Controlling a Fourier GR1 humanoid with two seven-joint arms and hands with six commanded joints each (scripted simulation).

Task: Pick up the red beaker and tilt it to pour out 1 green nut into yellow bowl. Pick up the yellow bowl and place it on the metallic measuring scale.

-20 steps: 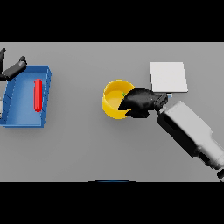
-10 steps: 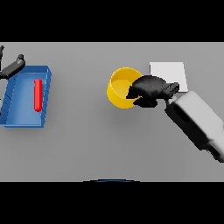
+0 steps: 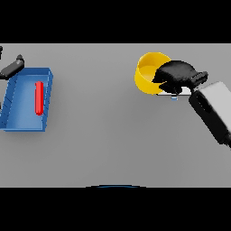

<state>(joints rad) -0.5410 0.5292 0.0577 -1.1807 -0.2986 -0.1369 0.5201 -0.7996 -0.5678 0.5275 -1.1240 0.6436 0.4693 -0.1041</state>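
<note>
Carried farther away and toward the robot's right since the earlier frames, the yellow bowl point(image 3: 151, 71) now covers the left part of the metallic measuring scale point(image 3: 173, 92), of which only a pale sliver shows just beneath the right hand.

At the far left, the left hand point(image 3: 11, 68) lies idle at the upper corner of a blue tray point(image 3: 18, 101); its fingers look straight and hold nothing. A red beaker point(image 3: 39, 97) lies inside that tray, just right of the hand and toward the robot.

Well apart to the right, on the grey counter point(image 3: 103, 135), the right hand point(image 3: 177, 75) has its dark fingers curled over the bowl's right rim, gripping it. The bowl extends left from the hand.

It looks like a light, stiff, thin-walled bowl, probably smooth and apt to slip, so a pinch over the rim suits it. Whether a nut lies inside cannot be made out.
</note>
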